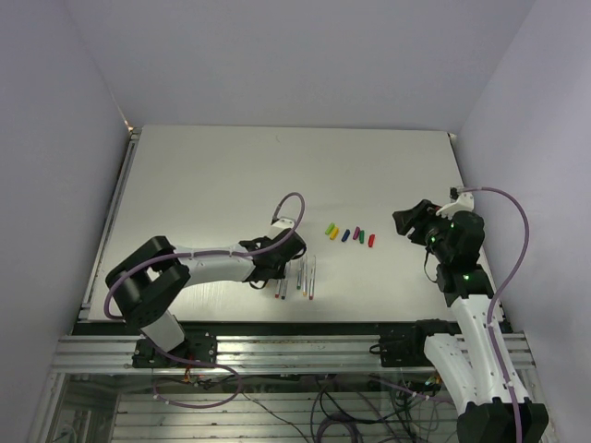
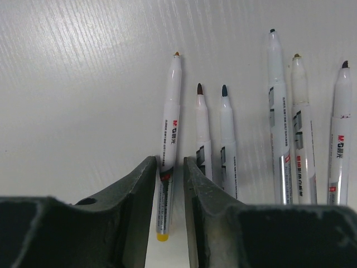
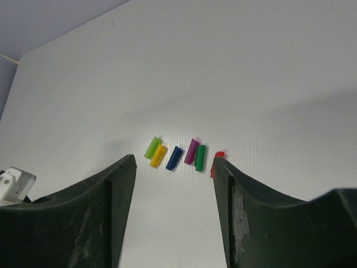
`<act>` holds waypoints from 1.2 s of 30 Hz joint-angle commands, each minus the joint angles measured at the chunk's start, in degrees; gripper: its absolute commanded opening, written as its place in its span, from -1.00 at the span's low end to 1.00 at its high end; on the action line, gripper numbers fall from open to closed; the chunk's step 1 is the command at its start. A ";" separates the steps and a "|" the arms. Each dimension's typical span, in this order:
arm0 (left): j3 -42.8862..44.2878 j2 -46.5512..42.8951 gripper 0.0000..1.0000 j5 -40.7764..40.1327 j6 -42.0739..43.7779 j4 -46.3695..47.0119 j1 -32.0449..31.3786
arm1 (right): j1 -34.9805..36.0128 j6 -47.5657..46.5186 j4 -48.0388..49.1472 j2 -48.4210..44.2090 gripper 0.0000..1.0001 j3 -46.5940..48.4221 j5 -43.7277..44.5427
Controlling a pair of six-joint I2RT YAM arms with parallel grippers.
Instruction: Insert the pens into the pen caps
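Several white pens lie side by side on the table (image 1: pixel 231 175), tips pointing away in the left wrist view. My left gripper (image 2: pixel 169 161) straddles the leftmost pen (image 2: pixel 170 111), the one with a yellow end. Its jaws stand narrow and open, with a thin gap on the right side. In the top view this gripper (image 1: pixel 280 271) is low at the left end of the pen row (image 1: pixel 309 277). Several pen caps lie in a short row: light green (image 3: pixel 152 147), yellow (image 3: pixel 158 156), blue (image 3: pixel 174 162), purple (image 3: pixel 191 151), green (image 3: pixel 200 158) and red (image 3: pixel 217 154). My right gripper (image 1: pixel 406 221) hangs open and empty to their right.
The other pens (image 2: pixel 277 111) lie to the right of the straddled one, the nearest (image 2: pixel 202 128) close to my right finger. The cap row (image 1: pixel 349 234) sits just beyond the pens. The table's right edge (image 1: pixel 466 212) is near the right arm.
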 commanded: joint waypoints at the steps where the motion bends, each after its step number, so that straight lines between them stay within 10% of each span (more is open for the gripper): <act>1: -2.20 0.78 -0.24 4.31 -1.33 -8.99 -0.34 | 0.29 -0.79 0.12 -0.02 0.16 2.08 -0.58; 7: -1.91 1.63 -0.34 4.45 -1.00 -10.40 -0.33 | 0.28 -0.31 1.28 0.77 0.16 1.55 -1.23; 12: -2.14 2.90 -0.84 5.83 -1.10 -9.90 -0.31 | 0.33 -0.99 0.54 1.38 0.17 2.00 -1.14; 21: -2.81 2.58 -0.86 3.30 -1.03 -7.39 -0.21 | 2.11 -2.18 -0.86 4.17 0.07 3.08 -0.59; 36: -4.35 -11.62 -0.86 3.74 3.54 -3.13 8.11 | 31.04 0.59 4.87 27.19 -0.13 10.98 21.60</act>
